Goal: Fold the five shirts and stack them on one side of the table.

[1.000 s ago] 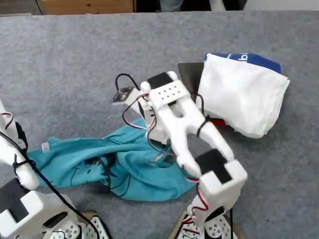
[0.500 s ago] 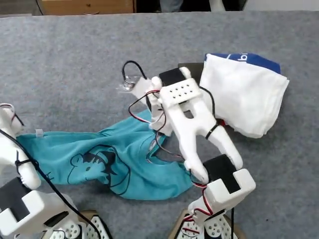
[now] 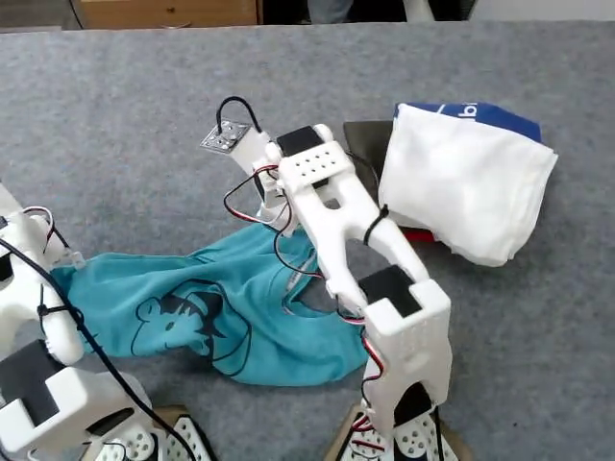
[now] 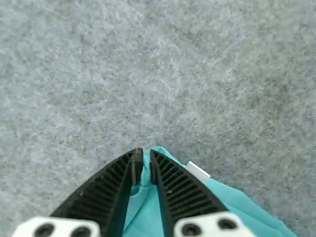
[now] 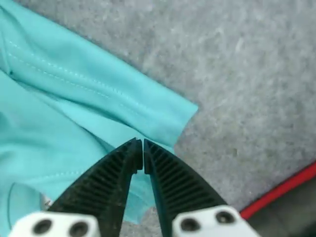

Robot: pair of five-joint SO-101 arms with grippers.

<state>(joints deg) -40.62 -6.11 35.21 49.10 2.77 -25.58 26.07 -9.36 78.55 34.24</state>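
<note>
Robot lab: grey felt table point(image 3: 125, 106)

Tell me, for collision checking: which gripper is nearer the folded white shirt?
Right. The right gripper pinches the teal shirt at the end near the white shirt; the left gripper holds the teal shirt's far end.

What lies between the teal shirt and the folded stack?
High view: the right arm crosses above the gap between teal shirt and folded stack; otherwise bare grey table.
</note>
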